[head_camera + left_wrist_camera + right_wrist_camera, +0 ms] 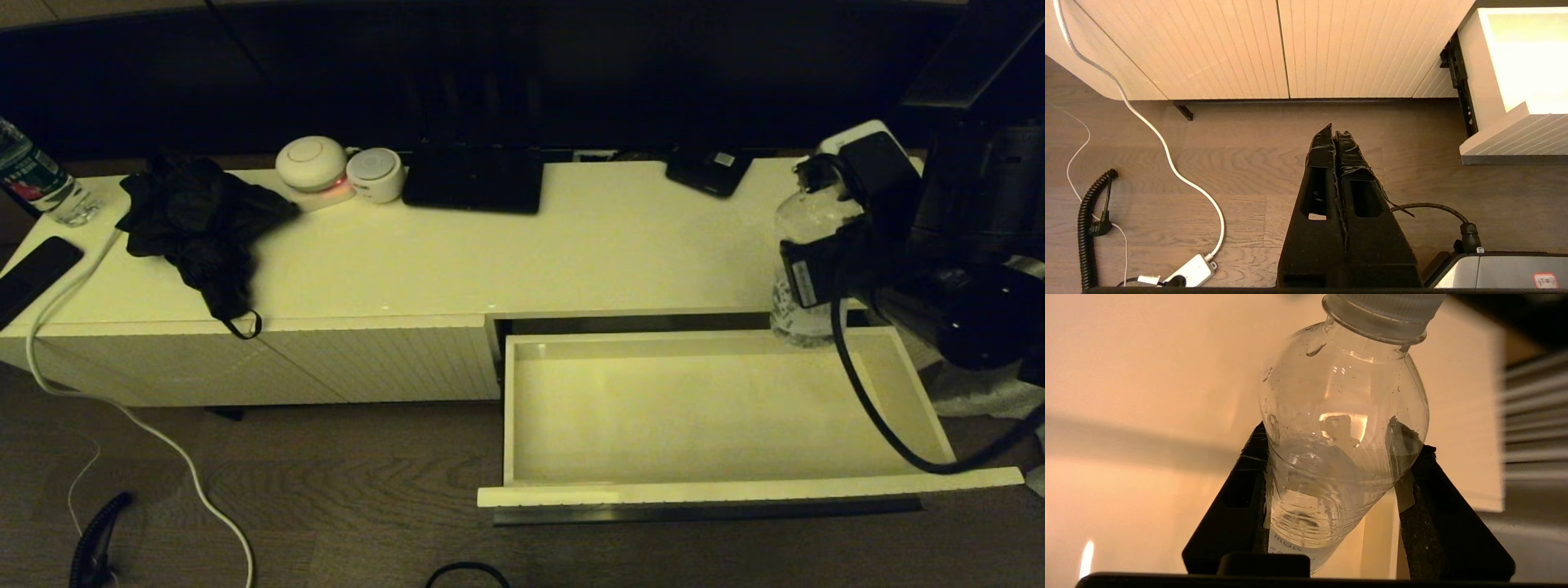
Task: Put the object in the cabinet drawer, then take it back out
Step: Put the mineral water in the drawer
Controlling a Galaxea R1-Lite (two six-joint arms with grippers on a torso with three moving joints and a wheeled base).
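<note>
The clear water bottle hangs upright at the cabinet's right end, its base over the back right corner of the open white drawer. My right gripper is shut on the bottle, one black finger on each side of its ridged body, the pale cap pointing away from the wrist. The drawer is pulled fully out and its white inside holds nothing. My left gripper is shut on nothing, low over the wooden floor in front of the cabinet's closed ribbed panels.
On the cabinet top lie a black cloth, two round white devices, a dark flat box, a dark phone and a second bottle with a green-and-red label. A white cable trails across the floor.
</note>
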